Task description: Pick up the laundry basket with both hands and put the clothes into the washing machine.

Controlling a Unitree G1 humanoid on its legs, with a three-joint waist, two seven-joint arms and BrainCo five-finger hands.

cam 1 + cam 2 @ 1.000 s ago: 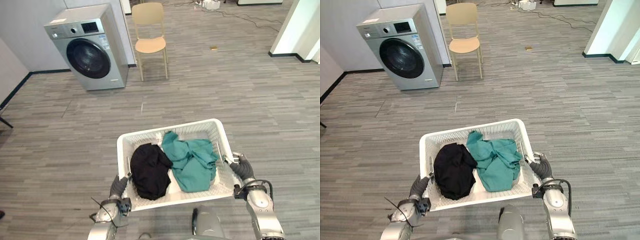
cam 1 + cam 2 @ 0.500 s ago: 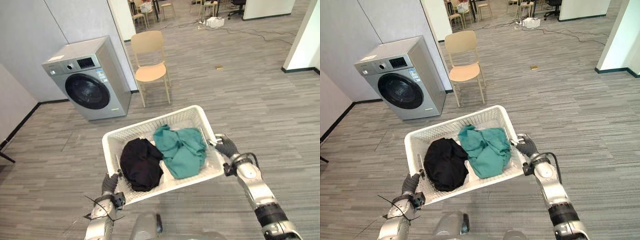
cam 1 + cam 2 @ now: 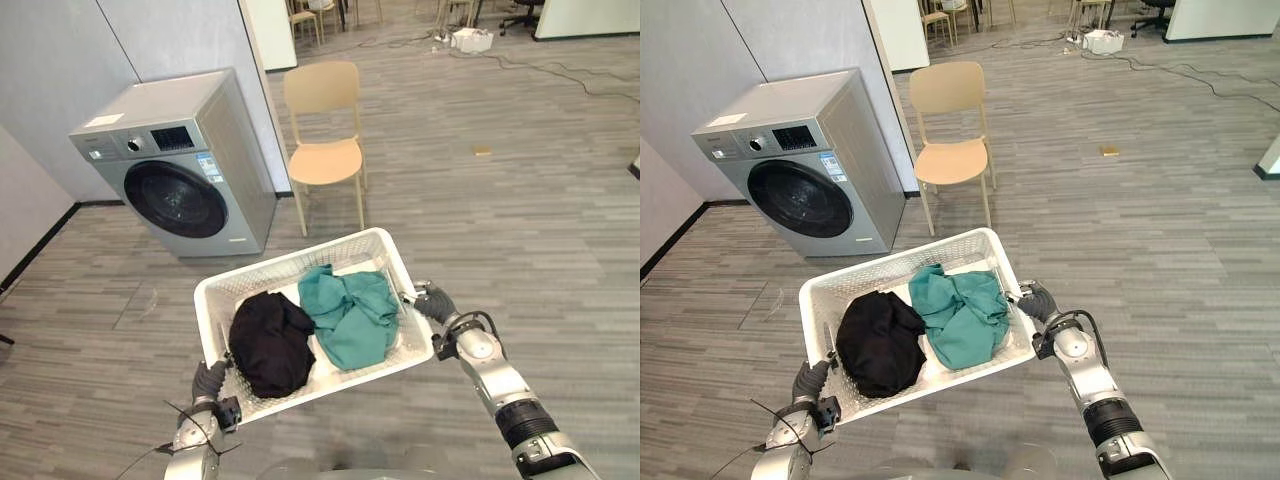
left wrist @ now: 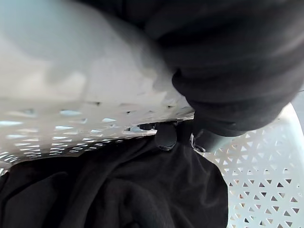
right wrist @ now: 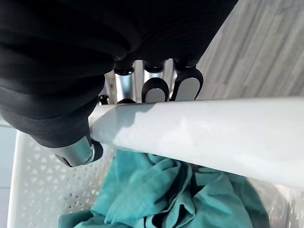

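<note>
Laundry basket (image 3: 290,268) hangs in the air in front of the robot, clear of the floor (image 3: 540,230) and carried by its two short ends. The left hand (image 3: 208,382) is clamped on the near-left end. In the left wrist view a dark fingertip and the thumb press against the inside of the mesh wall, just above the black garment (image 4: 109,194). The right hand (image 3: 432,302) is clamped on the right end. In the right wrist view its fingers (image 5: 154,89) curl under the smooth rolled rim and the thumb hooks down inside, above the teal garment (image 5: 166,199).

The basket looks like thin white plastic: light, fairly stiff along the rim, and probably springy in the perforated walls. The rim is therefore the right place to hold it. That rim is glossy and rounded, so it could slide through the fingers if the basket tips. It already sits a little lower on the left.

The two garments are soft, limp and loosely heaped, black to the left and teal to the right. They weigh little and will likely slump towards the lower side.

The washing machine (image 3: 180,165) stands well apart, ahead and to the left beside a chair (image 3: 325,150), and its round door looks closed.
</note>
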